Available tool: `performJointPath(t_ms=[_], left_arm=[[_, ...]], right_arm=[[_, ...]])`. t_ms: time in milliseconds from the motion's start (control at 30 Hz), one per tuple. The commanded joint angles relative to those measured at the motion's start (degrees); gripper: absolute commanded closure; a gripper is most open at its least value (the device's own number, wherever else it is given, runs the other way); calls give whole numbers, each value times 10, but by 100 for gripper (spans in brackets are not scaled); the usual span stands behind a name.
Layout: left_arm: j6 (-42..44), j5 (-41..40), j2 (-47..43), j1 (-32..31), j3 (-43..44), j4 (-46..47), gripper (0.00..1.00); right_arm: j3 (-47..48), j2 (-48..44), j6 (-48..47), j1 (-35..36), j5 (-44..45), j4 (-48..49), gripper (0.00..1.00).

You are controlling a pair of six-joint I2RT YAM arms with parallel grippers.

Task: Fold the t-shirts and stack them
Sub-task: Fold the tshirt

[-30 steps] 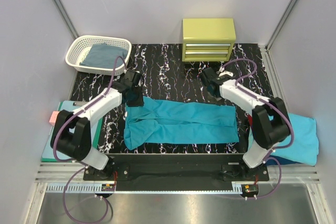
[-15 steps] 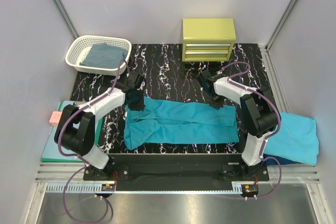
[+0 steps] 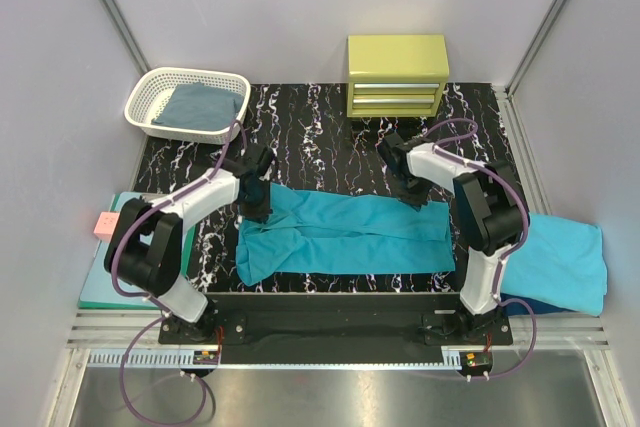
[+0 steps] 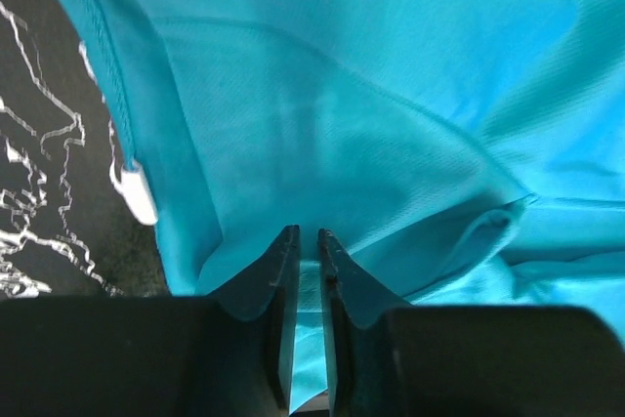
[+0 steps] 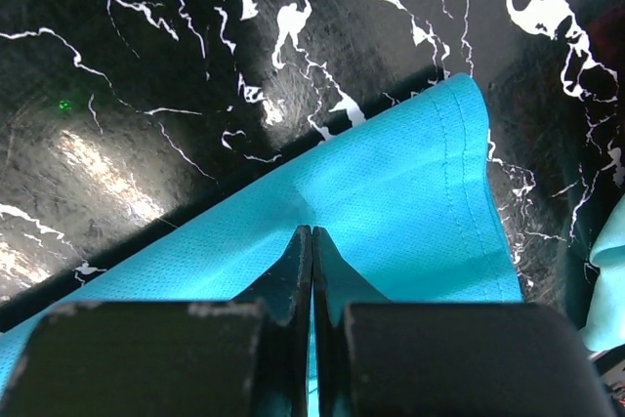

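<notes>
Black marbled tabletop [image 3: 330, 142] carries the teal t-shirt [image 3: 345, 237], which lies as a long band across its near half. At the band's far-left corner the left gripper [image 4: 306, 236] has its jaws nearly together just above the cloth. The right gripper [image 5: 311, 231] is shut and empty at the far-right hem.

Twin arms, the left arm [image 3: 195, 199] and right arm [image 3: 437, 160], wore white shells over bulky black joints, each on a black base [image 3: 190, 327] bolted to a black rail [image 3: 330, 327]. Purple cables [image 3: 455, 121] looped along both. The left claw [image 4: 305, 233] and right claw [image 5: 311, 229] had matte black fingers [image 4: 273, 290] tapering to thin tips, the right's housing scuffed pale along its edge.
</notes>
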Motion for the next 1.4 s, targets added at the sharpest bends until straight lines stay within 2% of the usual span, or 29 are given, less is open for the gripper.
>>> performJointPath(t_ms=[0, 67, 133, 233, 367, 533, 967, 1100, 1200, 1267, 1333, 1367], left_arm=[[-4, -29, -58, -4, -16, -7, 82], [-8, -23, -111, -4, -23, 12, 73], [-10, -24, -137, -4, -19, 23, 58], [-1, -24, -139, -4, 6, 26, 50], [2, -38, -58, -4, 54, 13, 50], [-7, -14, 9, -4, 79, 23, 56], [-4, -17, 103, -2, 145, 38, 56], [-6, -12, 125, -2, 144, 37, 60], [-9, -9, 133, -2, 135, 37, 68], [-12, -13, 125, -2, 124, 37, 81], [-11, -17, 110, -2, 113, 38, 86], [-10, -19, 105, -2, 110, 38, 92]], right_arm=[[10, -28, -5, 3, -15, 22, 100], [-23, -96, -45, 16, -43, 95, 86], [-39, -130, -74, 17, -93, 131, 68], [-12, -145, -93, 17, -142, 125, 64], [4, -157, -107, 30, -153, 103, 65], [-15, -189, -119, 41, -159, 105, 66], [-42, -198, -150, 55, -169, 114, 69], [-45, -196, -165, 55, -161, 113, 69], [-45, -194, -170, 56, -160, 114, 69], [-45, -193, -170, 55, -158, 114, 70], [-47, -190, -169, 55, -161, 114, 70], [-46, -188, -170, 55, -162, 114, 70]])
